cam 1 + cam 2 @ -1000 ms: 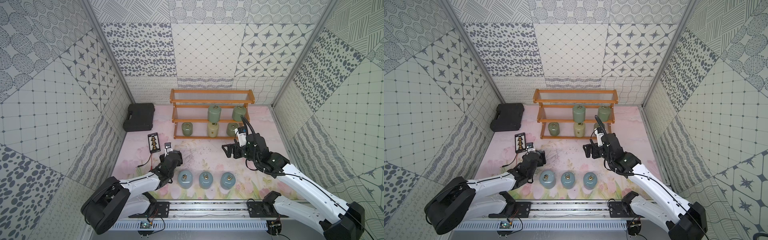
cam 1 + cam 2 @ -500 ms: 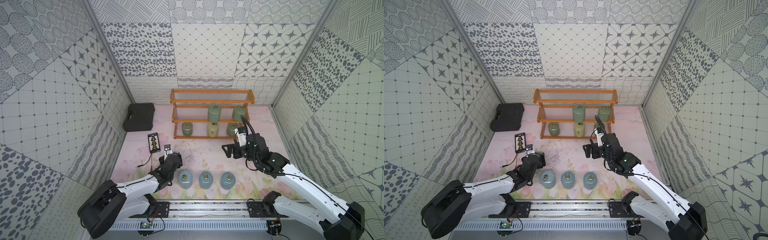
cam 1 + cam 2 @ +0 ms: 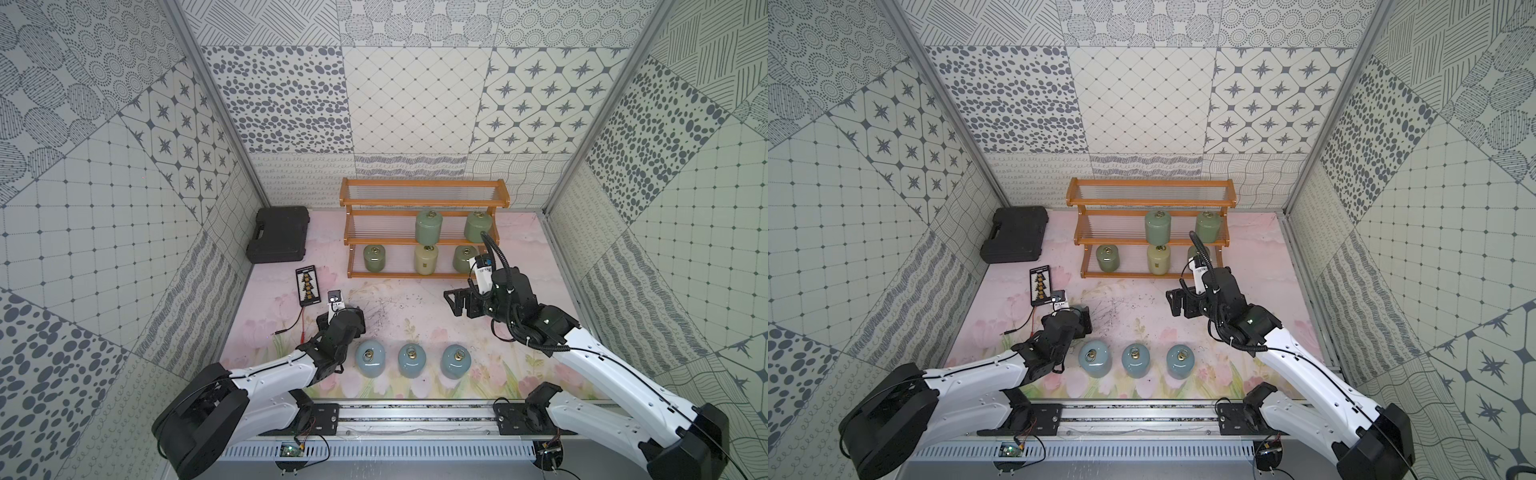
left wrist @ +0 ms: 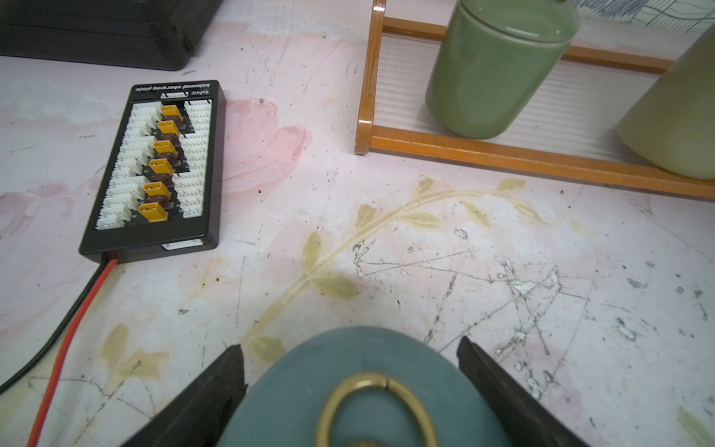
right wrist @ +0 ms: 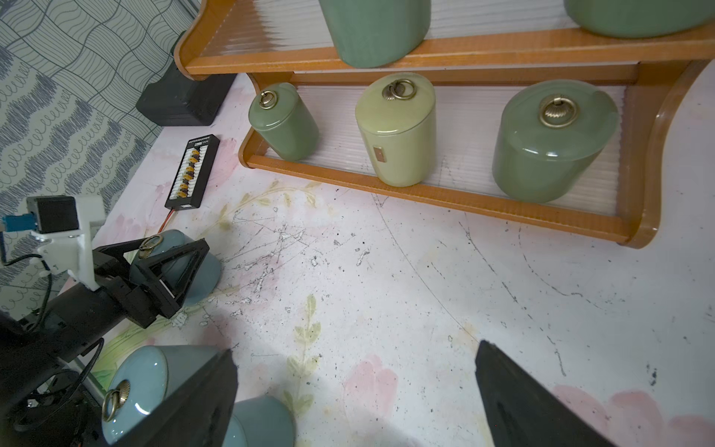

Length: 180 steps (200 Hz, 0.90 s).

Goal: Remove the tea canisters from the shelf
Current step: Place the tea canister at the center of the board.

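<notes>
Light-blue glaze first: four of these tea canisters are off the shelf (image 3: 399,274).

- The fourth blue canister (image 4: 294,391) stands on the tabletop (image 3: 415,307), forward of the shelf's left end. It sits between the jaws of the left gripper (image 4: 349,344) and is hidden under the wrist in both top views. The wrist view is too close to settle contact, so I cannot tell whether the jaws press its sides or stand just clear.
- Further forward of the shelf is a row of three blue canisters, upright and apart: left blue (image 3: 370,358), middle blue (image 3: 411,359), right blue (image 3: 456,360).
- On the shelf, the top tier is bare.
  - Bottom tier: sage green (image 3: 375,258), cream (image 3: 425,259), sage green (image 3: 464,257).
  - Middle tier: sage green (image 3: 428,226), sage green (image 3: 478,226).
- The right gripper (image 5: 355,350) hangs before the shelf's right end, jaws spread wide and empty.

Judgement: four canisters are down and five are left to remove.
</notes>
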Motion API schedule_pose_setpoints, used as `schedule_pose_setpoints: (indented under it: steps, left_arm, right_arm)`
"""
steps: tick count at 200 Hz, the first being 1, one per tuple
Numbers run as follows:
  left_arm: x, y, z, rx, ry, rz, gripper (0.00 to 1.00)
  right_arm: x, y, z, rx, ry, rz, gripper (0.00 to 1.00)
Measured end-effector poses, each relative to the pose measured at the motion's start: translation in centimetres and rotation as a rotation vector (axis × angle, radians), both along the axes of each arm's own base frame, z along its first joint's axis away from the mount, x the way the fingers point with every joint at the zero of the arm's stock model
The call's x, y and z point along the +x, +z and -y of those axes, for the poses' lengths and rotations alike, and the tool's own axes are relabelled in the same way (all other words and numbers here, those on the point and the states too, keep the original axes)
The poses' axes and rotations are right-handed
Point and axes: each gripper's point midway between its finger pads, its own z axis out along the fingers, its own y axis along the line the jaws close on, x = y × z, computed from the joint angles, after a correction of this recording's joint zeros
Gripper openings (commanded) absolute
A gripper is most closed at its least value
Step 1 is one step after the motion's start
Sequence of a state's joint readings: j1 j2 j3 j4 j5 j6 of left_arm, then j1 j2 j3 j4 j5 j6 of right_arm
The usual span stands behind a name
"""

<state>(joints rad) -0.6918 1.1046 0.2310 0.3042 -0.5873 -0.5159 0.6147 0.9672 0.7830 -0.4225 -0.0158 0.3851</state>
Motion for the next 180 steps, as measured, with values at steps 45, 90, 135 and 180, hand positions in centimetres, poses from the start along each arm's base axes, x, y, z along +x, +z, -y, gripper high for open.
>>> schedule_pose_setpoints:
  steps: [45, 90, 135, 180]
  left_arm:
    - [-0.2, 0.7, -0.2, -0.010, 0.001, 0.011, 0.90]
    - [-0.4, 1.3, -0.3, -0.018, 0.002, 0.011, 0.90]
    - [-0.3, 2.7, -0.1, -0.027, 0.004, 0.007, 0.91]
    - [0.3, 5.8, 0.9, -0.041, -0.012, -0.015, 0.91]
  right_arm:
    - [0.0, 0.0, 0.0, 0.000, 0.000, 0.000, 1.00]
    - [-0.1, -0.6, 0.1, -0.007, 0.000, -0.010, 1.00]
    - [-0.2, -0.8, 0.1, -0.010, 0.001, -0.015, 1.00]
    - [-0.3, -1.2, 0.2, -0.014, 0.001, -0.020, 1.00]
